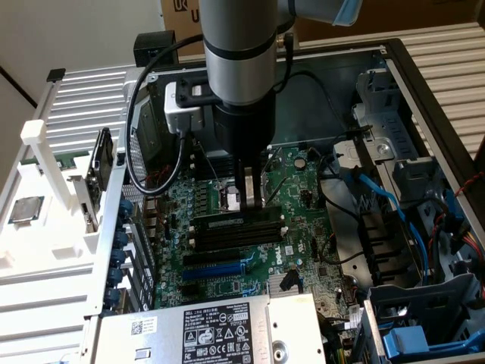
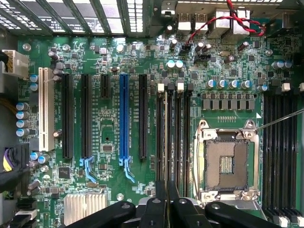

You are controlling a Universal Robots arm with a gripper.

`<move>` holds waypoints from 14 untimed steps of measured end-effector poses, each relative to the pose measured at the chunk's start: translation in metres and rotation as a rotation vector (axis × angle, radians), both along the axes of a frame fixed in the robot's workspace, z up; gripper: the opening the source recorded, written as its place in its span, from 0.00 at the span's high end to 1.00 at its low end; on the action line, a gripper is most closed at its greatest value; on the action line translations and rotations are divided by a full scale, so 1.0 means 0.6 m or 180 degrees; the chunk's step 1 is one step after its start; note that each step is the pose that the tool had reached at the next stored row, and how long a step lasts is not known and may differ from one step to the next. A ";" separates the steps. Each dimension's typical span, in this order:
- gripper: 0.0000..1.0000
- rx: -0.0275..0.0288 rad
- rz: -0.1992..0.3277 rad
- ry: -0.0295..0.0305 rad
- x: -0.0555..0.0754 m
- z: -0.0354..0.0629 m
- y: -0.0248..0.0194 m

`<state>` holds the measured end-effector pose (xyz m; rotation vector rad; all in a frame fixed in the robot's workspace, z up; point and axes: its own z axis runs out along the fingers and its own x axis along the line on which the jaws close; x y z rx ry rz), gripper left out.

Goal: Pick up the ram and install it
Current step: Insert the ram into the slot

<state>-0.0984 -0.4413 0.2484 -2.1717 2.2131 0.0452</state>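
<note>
Green motherboard beneath the tool in the exterior view, inside an open grey metal computer case. Tool clenched narrow, apparently pinching the top edge of the long, narrow green ram stick. Ram standing along the first of the long black plastic memory slots, directly below the tool. Cannot tell whether seated or merely resting on the slot.

In the wrist view, black fingertips drawn close around a thin dark sliver, in line with the slot bank. Square open processor socket just beside the tool.

Risks, as a judgement:
- Pressing with the ram off the slot's line: jamming, or strain on the board.
- Gripping off-centre: one end down first, stick tilted, end clips unlatched.
- Slipping under load: fingertips scraping parts near the tool.
</note>
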 end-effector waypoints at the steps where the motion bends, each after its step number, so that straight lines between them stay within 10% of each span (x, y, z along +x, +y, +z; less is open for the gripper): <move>1: 0.87 0.0000 0.0001 0.0000 0.000 0.000 0.0000; 14: 0.87 0.0000 0.0017 0.0000 -0.003 -0.012 -0.0005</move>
